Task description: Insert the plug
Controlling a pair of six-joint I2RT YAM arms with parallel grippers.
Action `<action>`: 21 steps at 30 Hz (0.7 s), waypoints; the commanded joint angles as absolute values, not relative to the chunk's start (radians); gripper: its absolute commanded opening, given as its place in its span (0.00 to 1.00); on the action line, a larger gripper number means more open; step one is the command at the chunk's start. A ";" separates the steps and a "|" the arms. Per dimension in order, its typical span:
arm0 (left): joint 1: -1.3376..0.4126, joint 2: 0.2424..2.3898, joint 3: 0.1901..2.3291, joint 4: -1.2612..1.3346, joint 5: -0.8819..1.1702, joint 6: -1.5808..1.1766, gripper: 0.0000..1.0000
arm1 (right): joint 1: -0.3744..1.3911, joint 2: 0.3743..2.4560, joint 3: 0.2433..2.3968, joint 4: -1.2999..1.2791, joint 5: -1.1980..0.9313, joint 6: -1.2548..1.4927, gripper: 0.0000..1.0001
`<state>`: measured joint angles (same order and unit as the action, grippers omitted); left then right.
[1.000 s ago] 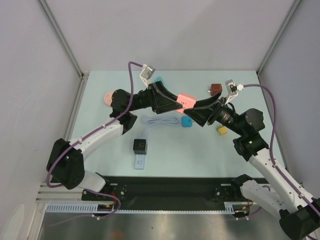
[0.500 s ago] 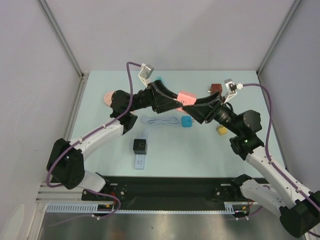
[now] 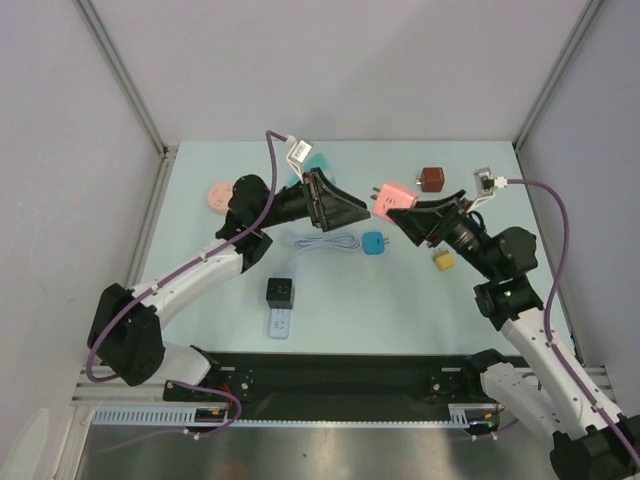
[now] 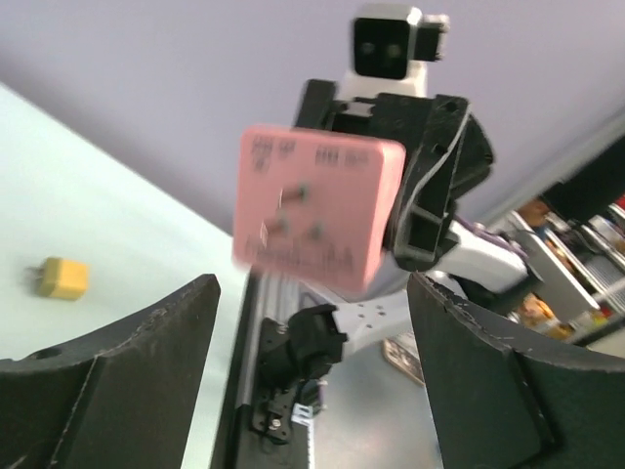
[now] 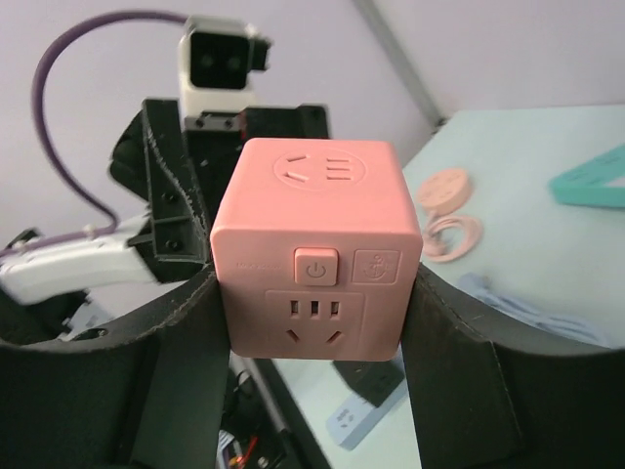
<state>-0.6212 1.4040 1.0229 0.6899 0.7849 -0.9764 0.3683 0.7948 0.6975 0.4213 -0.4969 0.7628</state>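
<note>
The plug is a pink cube (image 3: 393, 197) with three prongs on one face (image 4: 317, 210) and a socket and power button on another (image 5: 317, 259). My right gripper (image 3: 397, 207) is shut on its sides and holds it in the air above the middle of the table. In the right wrist view both fingers (image 5: 186, 332) press against the cube. My left gripper (image 3: 362, 208) stands open just left of the cube, facing its pronged face with a gap between. A white power strip (image 3: 280, 324) lies near the front with a black cube (image 3: 280, 291) plugged into it.
On the table lie a blue plug (image 3: 373, 244), a white cable (image 3: 320, 242), a yellow block (image 3: 443, 260), a brown block (image 3: 432, 178), a pink disc (image 3: 218, 195) and a teal piece (image 3: 318, 160). Walls close in the table on the left, back and right.
My left gripper has opened and let go of the pink cube. My right gripper keeps the cube and has carried it a little to the right.
</note>
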 commanded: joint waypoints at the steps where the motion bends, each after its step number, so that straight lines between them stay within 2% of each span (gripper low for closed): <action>1: -0.585 1.347 1.095 0.454 0.716 -0.813 0.84 | 0.292 0.741 0.703 0.350 -0.454 0.715 0.00; 6: -0.502 1.403 1.199 0.238 0.631 -0.632 0.83 | 0.227 0.724 0.700 0.288 -0.475 0.695 0.00; 8: -0.470 1.495 1.311 0.079 0.598 -0.530 0.78 | 0.221 0.724 0.696 0.275 -0.483 0.677 0.00; 10: -0.420 1.627 1.466 -0.123 0.496 -0.453 0.75 | 0.216 0.724 0.698 0.258 -0.486 0.660 0.00; 12: -0.375 1.727 1.616 -0.217 0.377 -0.368 0.69 | 0.213 0.721 0.706 0.239 -0.483 0.628 0.00; 13: -0.359 1.820 1.658 -0.271 0.348 -0.356 0.66 | 0.215 0.718 0.707 0.220 -0.476 0.618 0.00; 14: -0.329 1.862 1.696 -0.285 0.336 -0.341 0.56 | 0.215 0.719 0.713 0.209 -0.472 0.606 0.00; 16: -0.304 1.975 1.808 -0.311 0.308 -0.337 0.48 | 0.215 0.719 0.722 0.175 -0.465 0.572 0.00; 17: -0.295 2.006 1.843 -0.321 0.289 -0.333 0.38 | 0.215 0.718 0.727 0.164 -0.462 0.562 0.00; 21: -0.262 2.152 2.027 -0.364 0.131 -0.321 0.24 | 0.215 0.724 0.752 0.103 -0.445 0.506 0.00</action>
